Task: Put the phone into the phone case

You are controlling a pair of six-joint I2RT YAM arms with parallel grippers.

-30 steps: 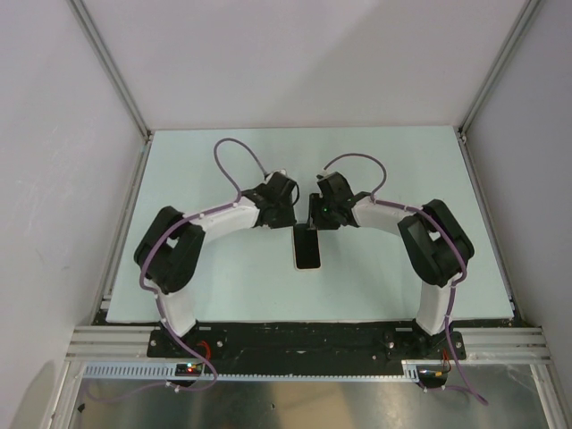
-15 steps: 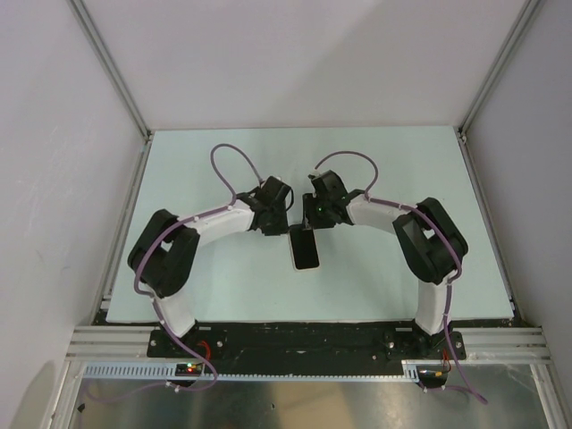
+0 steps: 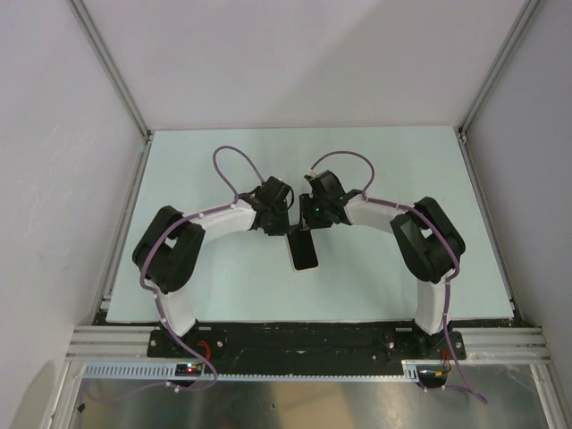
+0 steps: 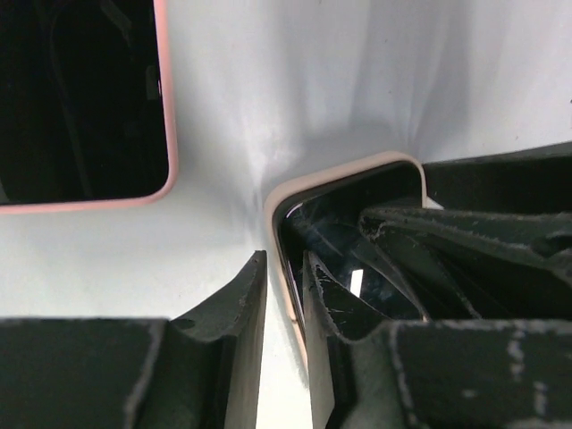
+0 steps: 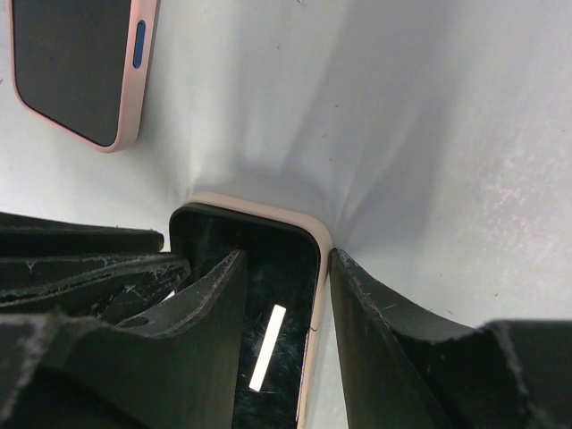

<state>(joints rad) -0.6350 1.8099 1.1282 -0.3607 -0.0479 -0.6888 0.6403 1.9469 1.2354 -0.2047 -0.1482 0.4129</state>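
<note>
The phone (image 5: 268, 295), its screen glossy black, sits inside the pale pink phone case (image 5: 315, 268). One corner of the case (image 4: 344, 172) lies at my fingertips in each wrist view. My left gripper (image 4: 281, 261) is narrowly open astride the case's side rim, with one finger over the screen and the other just outside. My right gripper (image 5: 286, 255) is open astride the opposite rim, its outer finger against the pink edge. In the top view, the phone (image 3: 304, 252) lies tilted, its far end under both the left gripper (image 3: 288, 229) and the right gripper (image 3: 313, 225).
A second dark slab with a pink rim (image 4: 80, 98) lies apart at the upper left of both wrist views. The right wrist view shows a blue side button on this second slab (image 5: 76, 63). The pale table (image 3: 402, 170) is fenced by side walls and a metal rail.
Both grippers have crept slightly left, the left one also toward the bases. The phone's far end has swung left with them, so it now lies skewed.
</note>
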